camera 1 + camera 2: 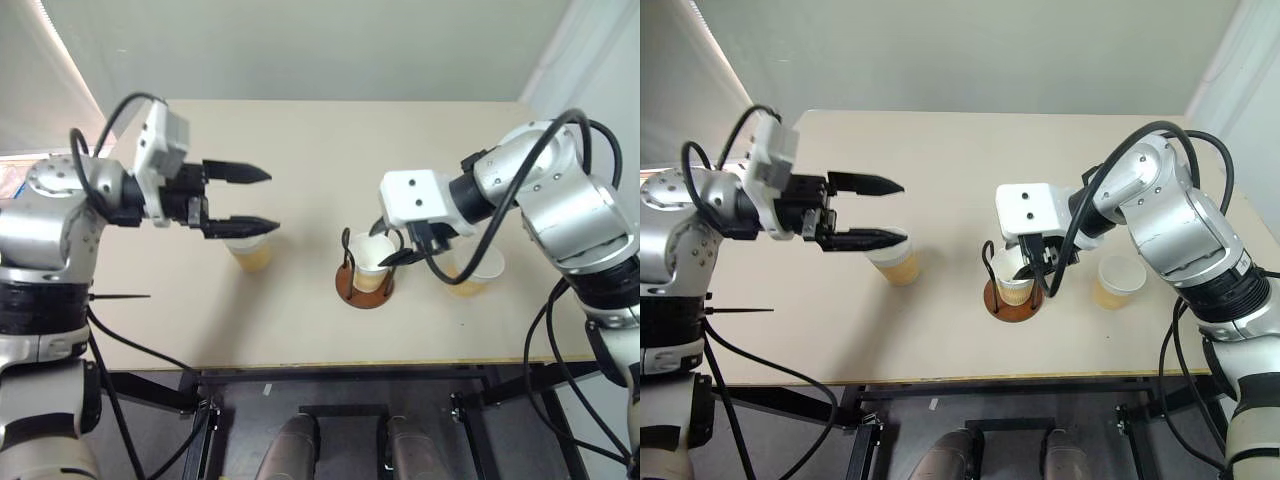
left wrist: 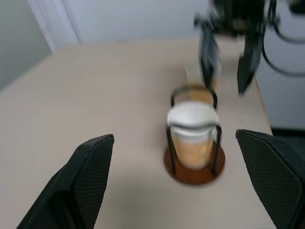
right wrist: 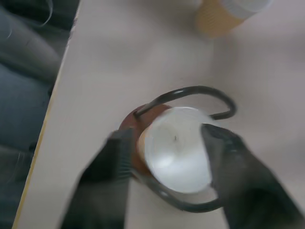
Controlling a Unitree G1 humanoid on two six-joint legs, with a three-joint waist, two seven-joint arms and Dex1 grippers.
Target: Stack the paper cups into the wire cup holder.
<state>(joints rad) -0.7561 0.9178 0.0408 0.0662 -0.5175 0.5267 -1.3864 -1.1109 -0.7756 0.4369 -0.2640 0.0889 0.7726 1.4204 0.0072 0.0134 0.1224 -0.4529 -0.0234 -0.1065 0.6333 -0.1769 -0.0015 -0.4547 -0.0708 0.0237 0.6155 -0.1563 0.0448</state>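
Black fingers of my right gripper (image 1: 1036, 270) stand parted either side of a paper cup (image 1: 372, 262) seated upright in the wire cup holder (image 1: 364, 283), no pinch visible. My left gripper (image 1: 252, 199) is spread wide just above the second cup (image 1: 250, 251), nearer to it; third cup (image 1: 1117, 281) stands right. All tan-bodied, white-rimmed.

The table (image 1: 300, 150) bears the wire cup holder (image 1: 364, 287) and three paper cups (image 1: 249, 250).
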